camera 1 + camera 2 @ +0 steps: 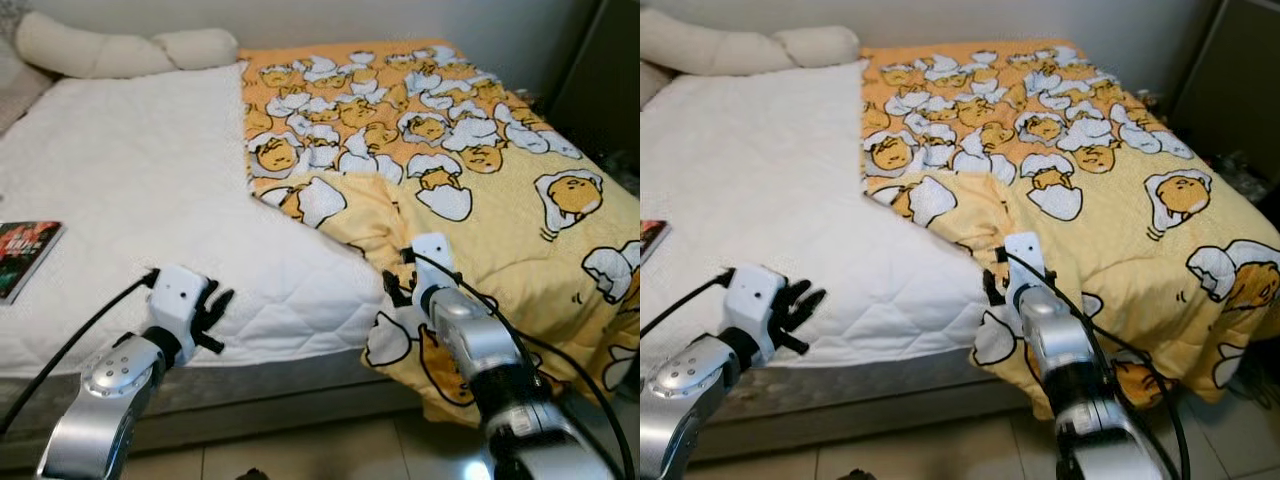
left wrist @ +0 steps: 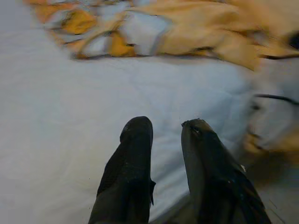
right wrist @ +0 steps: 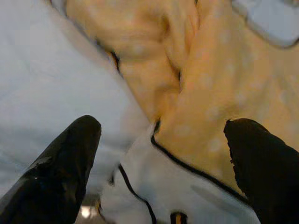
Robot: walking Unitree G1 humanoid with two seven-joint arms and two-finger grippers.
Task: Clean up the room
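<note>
Right gripper (image 3: 163, 154) spread wide over near edge of yellow cartoon-print blanket (image 1: 480, 190); left gripper (image 1: 213, 318) slightly parted above white quilted mattress (image 1: 130, 190).

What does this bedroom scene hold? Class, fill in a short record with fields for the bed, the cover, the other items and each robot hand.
bed: white quilted mattress, largely uncovered
cover: yellow blanket printed with white egg cartoons, spread over the robot's right side of the bed, its edge hanging toward the tiled floor
pillows: long cream bolster pillows at the head
other item: dark paperback book on the mattress's left edge
left hand: open, near the mattress front edge, holding nothing
right hand: open, fingers either side of the blanket's edge
</note>
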